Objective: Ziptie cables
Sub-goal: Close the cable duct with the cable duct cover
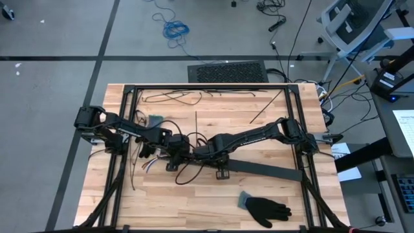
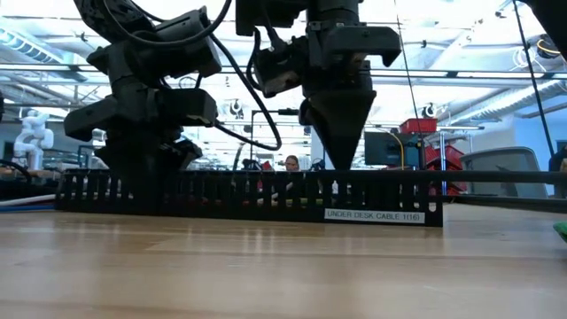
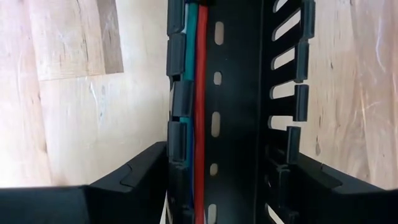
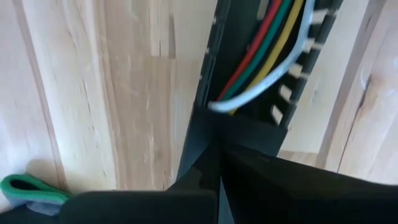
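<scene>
Cables (image 1: 150,166) show in the high view as a few pale ends fanning out at centre left, just left of the left gripper (image 1: 169,146); the right gripper (image 1: 194,153) meets it at mid-frame, over the near end of the black slotted strip (image 1: 272,170). A black glove (image 1: 266,208) lies at lower right.

In the low view the strip (image 2: 248,197) spans the middle, its wall hiding the wires; the right gripper (image 2: 338,133) points down into it, jaws together.

The left wrist view shows red and green cables (image 3: 198,112) inside the channel, between that gripper's wide-set fingers (image 3: 134,174), which straddle the strip without pinching.

The right wrist view adds yellow and white wires (image 4: 261,68) at upper right, just above its closed tips.
</scene>
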Action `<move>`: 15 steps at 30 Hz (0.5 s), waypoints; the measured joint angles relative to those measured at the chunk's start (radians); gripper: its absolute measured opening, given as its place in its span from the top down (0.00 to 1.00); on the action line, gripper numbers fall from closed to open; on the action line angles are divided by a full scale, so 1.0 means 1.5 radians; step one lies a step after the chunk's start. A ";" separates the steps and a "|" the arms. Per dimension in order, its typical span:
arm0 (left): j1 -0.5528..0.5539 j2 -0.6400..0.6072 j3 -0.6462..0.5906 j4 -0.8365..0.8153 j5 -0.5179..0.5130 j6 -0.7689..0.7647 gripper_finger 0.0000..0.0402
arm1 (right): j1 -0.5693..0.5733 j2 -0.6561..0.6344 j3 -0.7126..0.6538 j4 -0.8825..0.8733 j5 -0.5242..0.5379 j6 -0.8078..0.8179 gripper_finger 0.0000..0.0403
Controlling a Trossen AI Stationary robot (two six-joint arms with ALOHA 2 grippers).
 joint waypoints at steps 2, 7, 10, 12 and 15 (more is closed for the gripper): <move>0.000 0.000 0.000 0.002 -0.001 -0.010 0.41 | 0.000 0.000 0.000 0.010 0.000 0.000 1.00; 0.000 0.000 0.000 0.014 -0.001 -0.034 0.41 | -0.001 0.003 -0.001 0.028 0.003 0.000 1.00; 0.000 0.000 0.000 0.012 -0.002 -0.041 0.41 | -0.001 0.014 -0.002 0.035 0.003 0.000 1.00; 0.000 0.000 0.000 0.010 -0.002 -0.043 0.41 | -0.001 0.020 -0.005 0.039 0.000 0.000 1.00; -0.003 0.000 0.001 0.009 -0.006 -0.044 0.41 | 0.002 0.026 -0.006 0.041 -0.015 -0.011 1.00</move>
